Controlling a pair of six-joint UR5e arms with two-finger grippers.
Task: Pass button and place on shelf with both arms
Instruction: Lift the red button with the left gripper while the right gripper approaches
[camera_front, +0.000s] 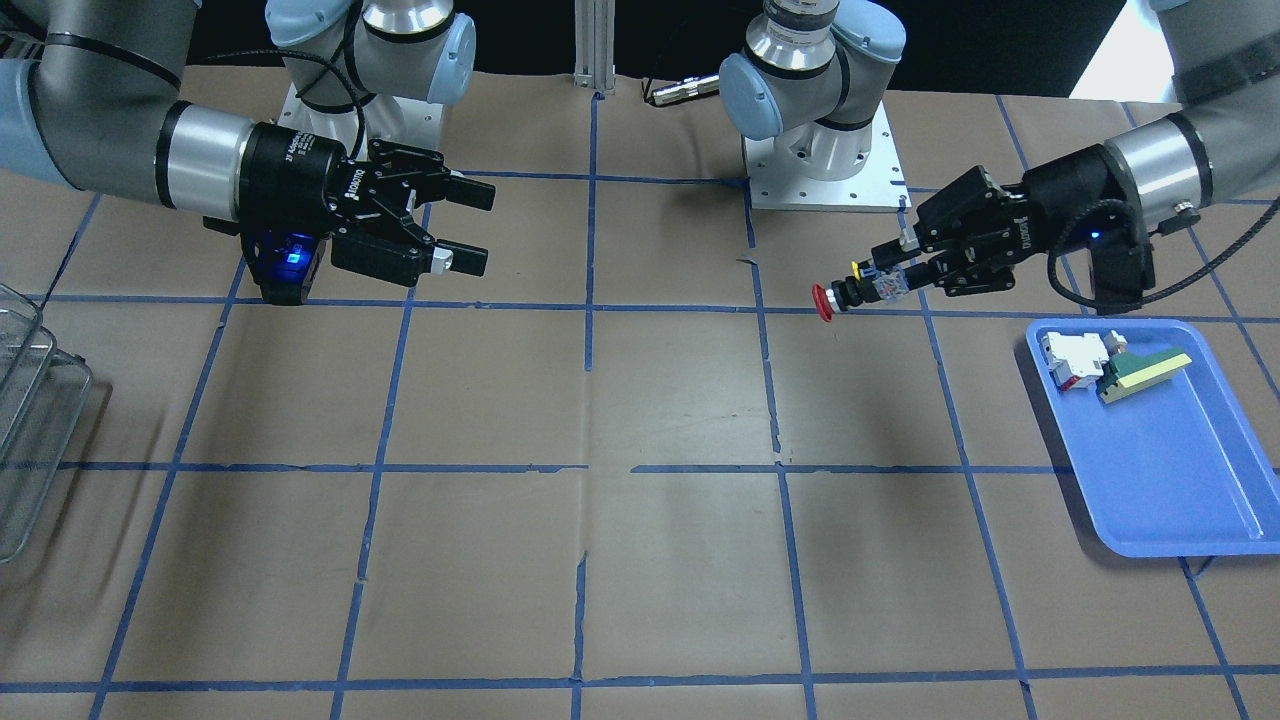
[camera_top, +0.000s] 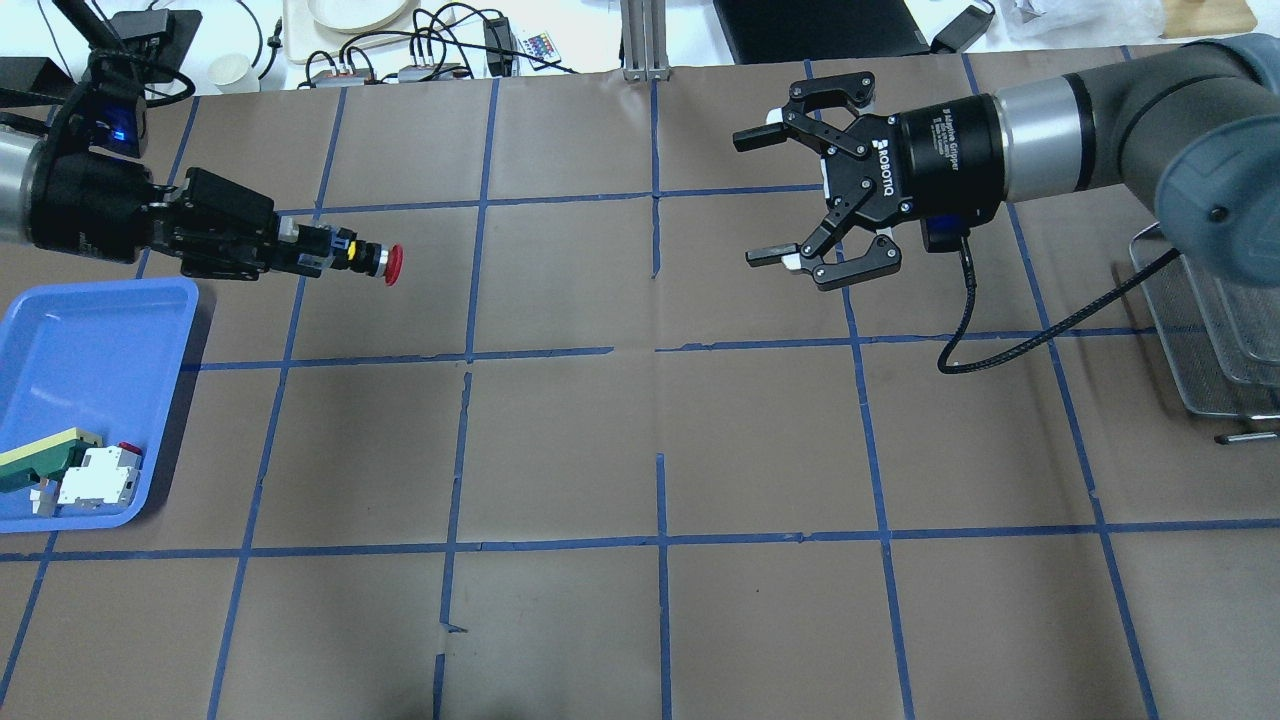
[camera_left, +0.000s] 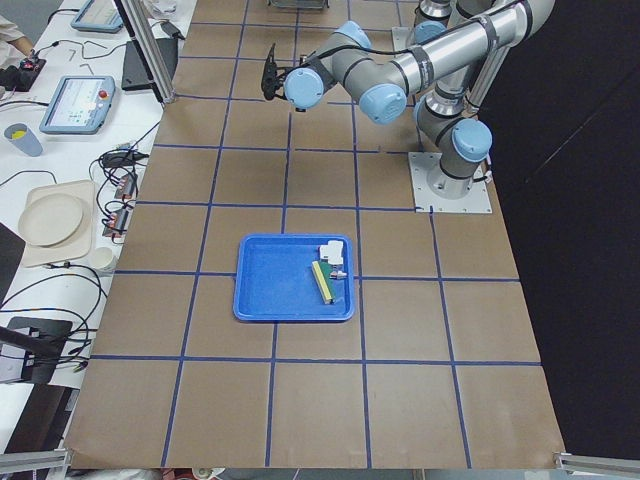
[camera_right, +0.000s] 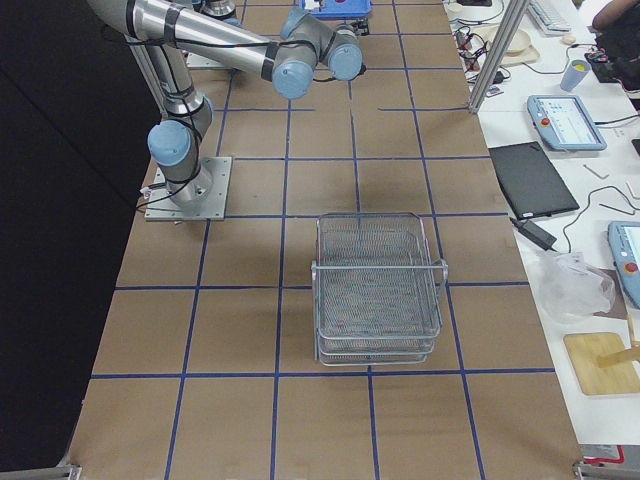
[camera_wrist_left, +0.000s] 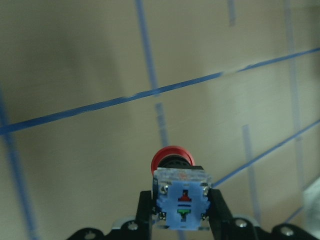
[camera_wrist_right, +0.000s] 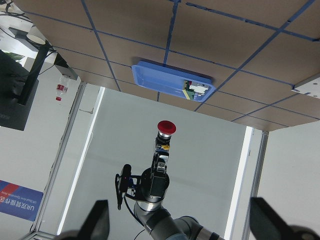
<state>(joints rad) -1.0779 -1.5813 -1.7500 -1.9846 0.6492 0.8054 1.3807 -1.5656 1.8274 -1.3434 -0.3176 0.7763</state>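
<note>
Two fingers (camera_wrist_left: 145, 212) of the left gripper (camera_top: 300, 250) press from either side on the grey-clear back block of the one button (camera_top: 362, 258). They are nearly closed, with only the block's width between them. The button is held tilted downward in the air above the table (camera_top: 650, 450), over its left part. Its single red cap points toward the table's middle and the other gripper. In the right wrist view that cap points up the picture, seen at a slant.

Two fingers (camera_top: 768, 259) of the right gripper (camera_top: 760, 200) are spread wide, with nothing between them. This gripper is level above the table, turned toward the button and well apart from it.

One blue tray (camera_top: 90, 350) lies on the table just beside and below the left gripper. It holds three parts in one corner, touching each other: one white-and-red switch block (camera_top: 98, 478), one green-and-yellow flat piece (camera_top: 40, 455) and one small grey piece.

One shelf (camera_right: 380, 290) of silver wire mesh, with stacked basket levels, stands on the table at the right arm's end, far from the button.
</note>
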